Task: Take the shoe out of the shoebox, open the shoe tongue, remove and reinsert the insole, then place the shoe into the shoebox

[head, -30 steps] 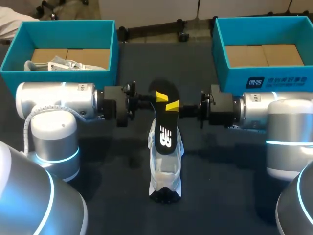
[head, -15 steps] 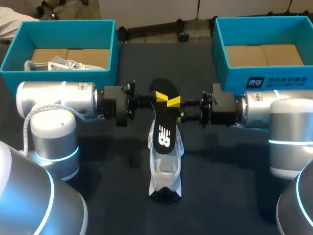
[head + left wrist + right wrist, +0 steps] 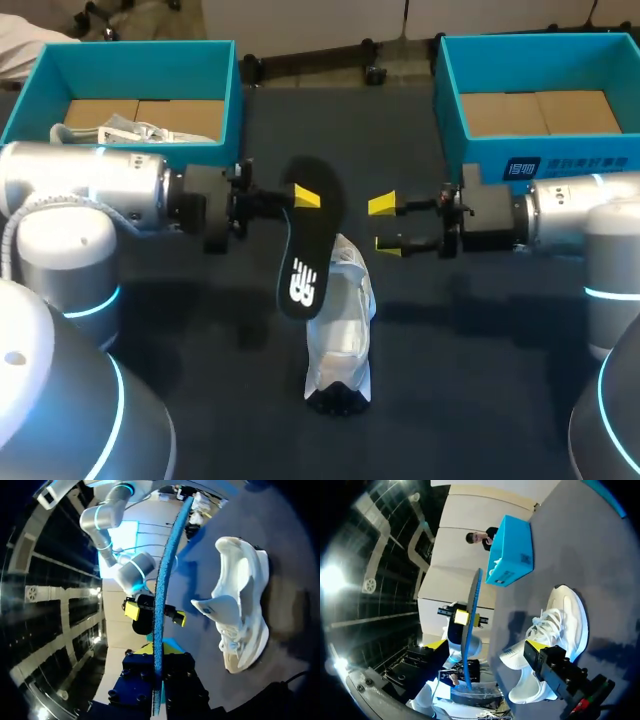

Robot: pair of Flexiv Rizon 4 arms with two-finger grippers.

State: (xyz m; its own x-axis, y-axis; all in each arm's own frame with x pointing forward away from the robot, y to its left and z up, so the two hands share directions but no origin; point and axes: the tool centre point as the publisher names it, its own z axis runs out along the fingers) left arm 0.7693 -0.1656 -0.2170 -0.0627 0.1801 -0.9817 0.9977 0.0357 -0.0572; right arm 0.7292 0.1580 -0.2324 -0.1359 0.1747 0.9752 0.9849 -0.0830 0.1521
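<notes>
A white shoe (image 3: 340, 330) lies on the dark table (image 3: 480, 400) with its heel toward the front edge. My left gripper (image 3: 303, 200) is shut on the toe end of a black insole (image 3: 303, 270), which hangs above and just left of the shoe's opening. In the left wrist view the insole (image 3: 162, 580) shows edge-on, rising from between that gripper's fingers (image 3: 157, 667), with the shoe (image 3: 240, 615) beside it. To the insole's right, my right gripper (image 3: 385, 225) stands open with nothing between its fingers. From the right wrist, the insole (image 3: 470, 630) stands ahead of the open gripper (image 3: 485, 647), beside the shoe (image 3: 555, 630).
A teal shoebox (image 3: 225, 90) at the back left holds crumpled white paper (image 3: 130, 132). A second teal shoebox (image 3: 450, 90) stands at the back right, with only its cardboard floor showing. Both arms stretch across the table's middle.
My right gripper has opened, let go of the insole and drawn back to the right. The left gripper has carried the insole leftward.
</notes>
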